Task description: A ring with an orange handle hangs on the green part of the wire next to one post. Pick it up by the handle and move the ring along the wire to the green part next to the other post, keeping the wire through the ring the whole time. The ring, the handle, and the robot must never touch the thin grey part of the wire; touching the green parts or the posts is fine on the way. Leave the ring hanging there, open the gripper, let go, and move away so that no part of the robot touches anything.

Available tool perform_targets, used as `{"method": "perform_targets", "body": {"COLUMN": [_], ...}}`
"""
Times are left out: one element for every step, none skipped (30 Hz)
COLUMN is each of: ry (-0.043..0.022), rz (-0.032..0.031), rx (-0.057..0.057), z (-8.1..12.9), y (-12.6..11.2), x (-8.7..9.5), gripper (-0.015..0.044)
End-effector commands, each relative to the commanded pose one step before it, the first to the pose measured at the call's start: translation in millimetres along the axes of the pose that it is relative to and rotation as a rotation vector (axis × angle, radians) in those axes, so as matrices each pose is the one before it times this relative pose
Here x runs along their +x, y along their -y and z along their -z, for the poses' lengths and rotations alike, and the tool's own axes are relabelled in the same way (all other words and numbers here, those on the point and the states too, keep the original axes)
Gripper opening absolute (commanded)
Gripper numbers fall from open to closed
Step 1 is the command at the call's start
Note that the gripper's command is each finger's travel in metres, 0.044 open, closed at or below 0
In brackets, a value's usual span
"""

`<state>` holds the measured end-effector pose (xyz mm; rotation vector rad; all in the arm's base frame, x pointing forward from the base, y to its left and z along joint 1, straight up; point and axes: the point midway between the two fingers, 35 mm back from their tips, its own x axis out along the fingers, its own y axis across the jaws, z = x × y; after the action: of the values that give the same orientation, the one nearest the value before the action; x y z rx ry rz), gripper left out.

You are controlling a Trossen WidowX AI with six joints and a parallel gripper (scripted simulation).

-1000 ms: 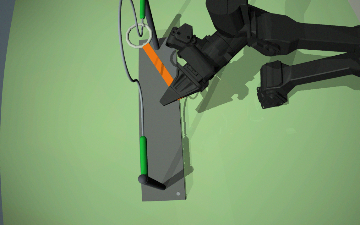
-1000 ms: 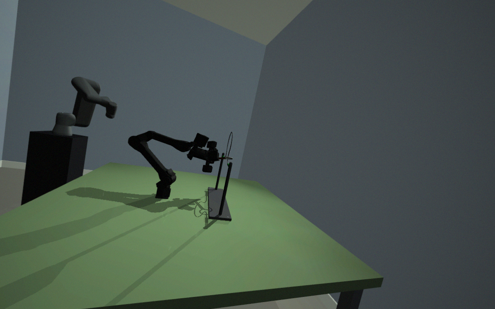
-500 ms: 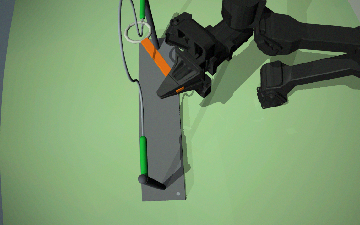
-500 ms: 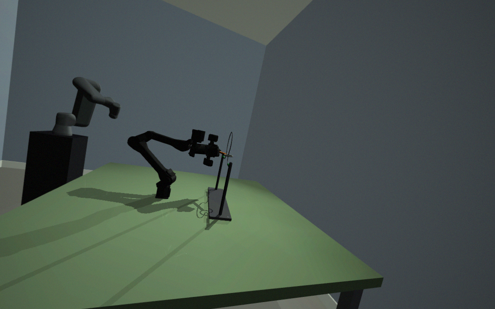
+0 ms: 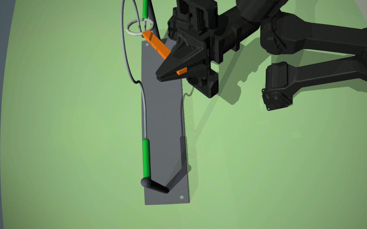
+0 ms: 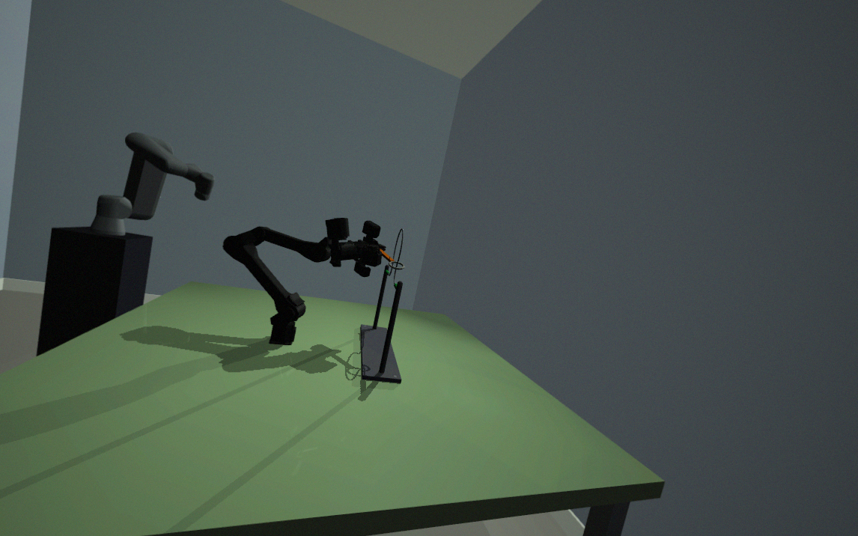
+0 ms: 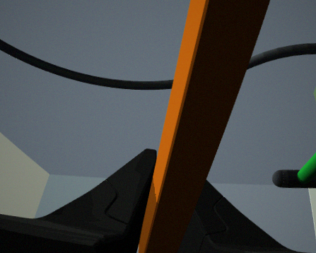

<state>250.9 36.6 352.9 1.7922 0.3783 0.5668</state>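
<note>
The pale ring (image 5: 127, 29) (image 6: 401, 268) is around the grey wire's low bend, just past the end of the far green part (image 5: 145, 8); whether it touches the wire cannot be told. The ring looks tilted, nearly flat. Its orange handle (image 5: 157, 46) (image 6: 385, 255) (image 7: 215, 71) slants to my gripper (image 5: 159, 78) (image 7: 160, 161), which is shut on it; the handle's end shows past the fingers. The grey wire (image 5: 145, 113) (image 7: 131, 85) runs to the near green part (image 5: 146, 159). In the wrist view the ring is out of frame and the handle hides part of the wire.
The near post (image 5: 159, 187) (image 6: 390, 326) and far post (image 5: 155, 25) (image 6: 380, 299) stand on the grey base (image 5: 162, 128). The wire's tall loop (image 6: 401, 230) rises above the ring. A second arm (image 6: 142, 180) stands on a black pedestal in the background.
</note>
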Motion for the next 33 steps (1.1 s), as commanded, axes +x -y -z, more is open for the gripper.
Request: {"method": "perform_targets", "body": {"ry": [0.00069,0.00577,0.00731,0.01017,0.01348,0.01420,0.01471,0.00733,0.00421,0.00100,0.00026,0.00014,0.00012,0.00012,0.00012,0.00018,0.00025,0.00029,0.00031,0.00032,0.00037,0.00043,0.00047,0.00048,0.00049,0.00053,0.00040,0.00047,0.00058,0.00065,0.00067,0.00068,0.00070], "rz": [-0.03752,-0.00179,-0.00170,-0.00211,-0.00256,-0.00205,-0.00091,0.00052,0.00142,0.00140,0.00245,0.00373,0.00436,0.00451,0.00452,0.00527,0.00627,0.00673,0.00679,0.00676,0.00730,0.00795,0.00820,0.00823,0.00822,0.00854,0.00585,0.00666,0.00807,0.00906,0.00939,0.00948,0.00950], "rx": [0.0568,0.0032,0.0032,0.0041,0.0051,0.0051,0.0049,0.0023,0.0012,0.0002,-0.0016,-0.0034,-0.0042,-0.0044,-0.0044,-0.0055,-0.0069,-0.0074,-0.0075,-0.0075,-0.0083,-0.0092,-0.0095,-0.0095,-0.0095,-0.0099,-0.0068,-0.0078,-0.0094,-0.0105,-0.0109,-0.0110,-0.0110], "z": [-0.92,-0.21,-0.26,-0.37,-0.49,-0.51,-0.52,-0.29,-0.22,-0.12,-0.07,-0.05,-0.05,-0.05,-0.05,-0.03,-0.02,-0.01,-0.02,-0.02,-0.01,0.01,0.01,0.00,-0.01,0.00,0.01,0.00,0.00,-0.01,0.00,0.01,0.01], "y": [-13.26,-0.95,-0.98,-1.27,-1.60,-1.76,-2.22,-1.60,-1.61,-1.08,-0.69,-0.46,-0.39,-0.36,-0.35,-0.17,0.01,0.07,0.09,0.09,0.21,0.32,0.36,0.37,0.37,0.44,0.33,0.38,0.46,0.52,0.55,0.57,0.58], "x": [0.31,0.68,0.88,1.23,1.63,1.65,1.59,0.72,0.34,0.01,-0.04,-0.04,-0.04,-0.04,-0.05,-0.02,0.00,0.00,0.00,-0.01,0.01,0.03,0.03,0.03,0.02,0.03,0.03,0.04,0.04,0.04,0.05,0.06,0.06], "gripper": [-0.0150,-0.0150,-0.0150,-0.0150,-0.0150,-0.0150,-0.0150,-0.0150,-0.0150,-0.0150,-0.0150,-0.0150,-0.0150,-0.0150,-0.0150,-0.0150,-0.0150,-0.0150,-0.0150,-0.0150,-0.0150,-0.0150,-0.0150,-0.0150,-0.0150,-0.0150,-0.0150,-0.0150,-0.0150,-0.0150,-0.0150,-0.0150,-0.0150]}}
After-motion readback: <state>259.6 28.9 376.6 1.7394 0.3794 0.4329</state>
